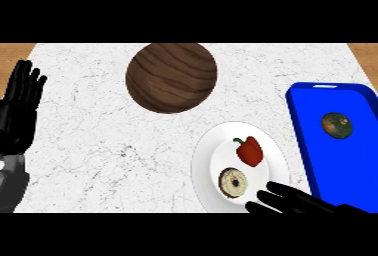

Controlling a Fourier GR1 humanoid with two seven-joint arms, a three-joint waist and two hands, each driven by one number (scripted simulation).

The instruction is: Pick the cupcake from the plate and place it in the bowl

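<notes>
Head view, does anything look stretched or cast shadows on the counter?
Head view: the white plate looks taller than wide, so does the wooden bowl; lighting is flat, with no distinct shadows on the marble counter and no glare.

White marbled counter top [96,150] carries a brown wooden bowl [171,76] upper centre, white round plate [214,197] lower right, blue rectangular tray [325,155] right.

Open marble counter [111,150] between plate [214,195] and bowl [171,77] — blue tray [325,165] flanking right.
</notes>
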